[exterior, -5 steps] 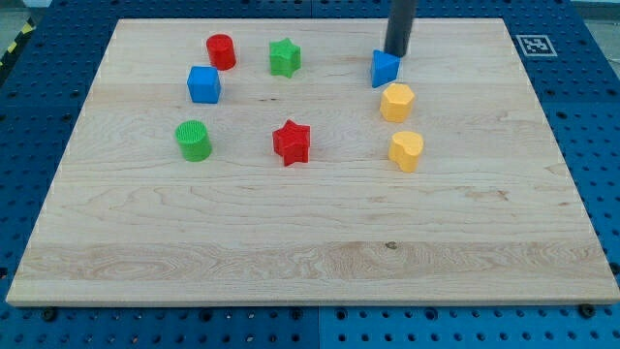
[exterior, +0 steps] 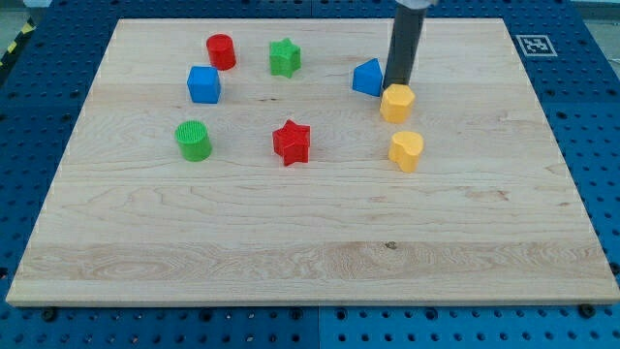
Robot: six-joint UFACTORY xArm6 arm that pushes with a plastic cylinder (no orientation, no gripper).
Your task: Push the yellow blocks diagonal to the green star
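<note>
Our tip (exterior: 397, 85) touches the yellow hexagon block (exterior: 397, 102) at its 12 o'clock.
We carry no jaws; push slowly, avoid the blue block (exterior: 368, 78), toward the green star (exterior: 284, 56).

Lab bench: blue pegboard (exterior: 58, 48), fiducial tag (exterior: 533, 45).

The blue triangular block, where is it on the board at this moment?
The blue triangular block lies in the view's upper right-centre, just left of my tip and up-left of the upper yellow block.
</note>
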